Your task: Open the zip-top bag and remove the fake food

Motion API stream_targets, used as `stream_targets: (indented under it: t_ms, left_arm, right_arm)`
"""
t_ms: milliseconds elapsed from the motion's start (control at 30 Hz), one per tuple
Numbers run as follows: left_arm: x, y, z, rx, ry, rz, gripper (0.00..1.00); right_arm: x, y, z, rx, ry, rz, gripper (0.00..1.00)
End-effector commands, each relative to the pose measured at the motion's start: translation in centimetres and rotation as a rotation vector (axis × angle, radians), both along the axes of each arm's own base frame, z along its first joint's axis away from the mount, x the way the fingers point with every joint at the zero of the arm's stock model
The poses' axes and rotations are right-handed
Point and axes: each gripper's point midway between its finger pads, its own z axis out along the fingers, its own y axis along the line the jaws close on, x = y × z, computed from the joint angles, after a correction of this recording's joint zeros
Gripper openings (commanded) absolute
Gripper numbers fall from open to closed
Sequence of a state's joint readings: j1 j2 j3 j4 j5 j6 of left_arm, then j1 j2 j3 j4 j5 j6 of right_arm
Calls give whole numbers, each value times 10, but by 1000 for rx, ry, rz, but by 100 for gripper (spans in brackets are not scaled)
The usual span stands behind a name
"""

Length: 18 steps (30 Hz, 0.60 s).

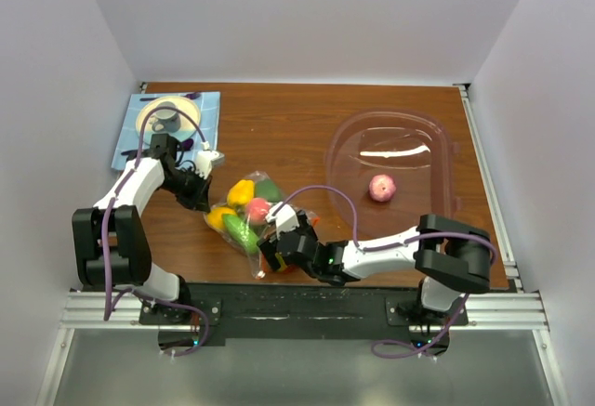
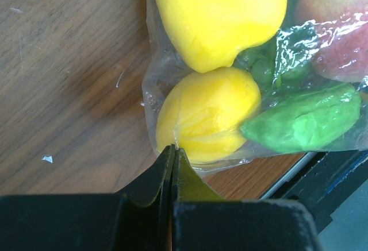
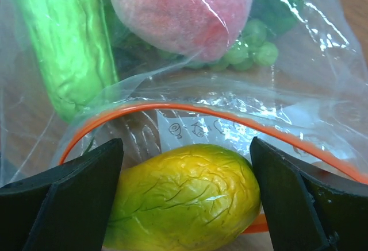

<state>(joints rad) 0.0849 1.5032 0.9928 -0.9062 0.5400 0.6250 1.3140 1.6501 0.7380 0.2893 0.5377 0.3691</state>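
The zip-top bag (image 1: 244, 222) lies at the table's front middle, its clear film (image 2: 150, 87) wrapped round the fake food: yellow pieces (image 2: 218, 10), a green one (image 2: 299, 127) and a pink one (image 3: 178, 10). My left gripper (image 1: 210, 207) is at the bag's left corner, its tips (image 2: 173, 149) shut on the plastic edge. My right gripper (image 1: 268, 243) is at the bag's mouth, where the orange zip strip (image 3: 172, 108) arcs open. Its jaws (image 3: 187, 147) stand wide on either side of a yellow-green fruit (image 3: 184, 199), close against both ends of it.
A pink-tinted clear tub (image 1: 346, 146) sits at the right with one pink fruit (image 1: 381, 187) in it. At the back left, a blue mat (image 1: 209, 109) carries a plate with a mug on it. White walls close in three sides; a metal rail (image 1: 307, 306) runs along the front.
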Motion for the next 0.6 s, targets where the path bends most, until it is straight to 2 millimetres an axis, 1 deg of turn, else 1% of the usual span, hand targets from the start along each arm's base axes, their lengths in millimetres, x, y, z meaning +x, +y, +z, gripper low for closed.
stream_targets:
  t_ms: [0,33,67,167,200,233,367,400,467,500,533,567]
  left_arm:
    - [6,-2,10,-14,-54,-12,0]
    - [6,-1,10,-14,-54,-14,0]
    - [6,-2,11,-15,-59,-15,0]
    - [6,-2,12,-18,-62,-14,0]
    - [5,-3,11,-18,-60,-16,0]
    - [5,-2,11,-18,-60,-14,0]
    - [6,-3,10,-23,-58,-12,0]
    - [6,-4,11,-26,-58,-12,0]
    - [6,-5,12,-36,-58,-9,0]
    - [5,-5,12,-39,-58,-10,0]
    - [5,-6,11,-43,-54,-9,0]
    - [4,-7,11,-46,-52,-8,0]
  right_arm:
    - [-20,-14,-41,-139,109,14,91]
    - [-21,-10,-41,-137,114,12,94]
    - [-22,-13,-45,-159,122,10,96]
    - [-28,-13,-53,-177,137,28,97]
    - [-29,-15,-55,-181,142,30,94]
    - [-29,-17,-56,-190,144,30,86]
    - [-33,-17,-57,-198,156,52,85]
    - [-34,-16,-56,-197,157,64,73]
    - [-32,-13,-50,-199,140,78,64]
    - [-29,-8,-44,-193,125,81,63]
    - [-25,-8,-38,-197,99,71,64]
    - [-21,-7,-31,-193,79,62,69]
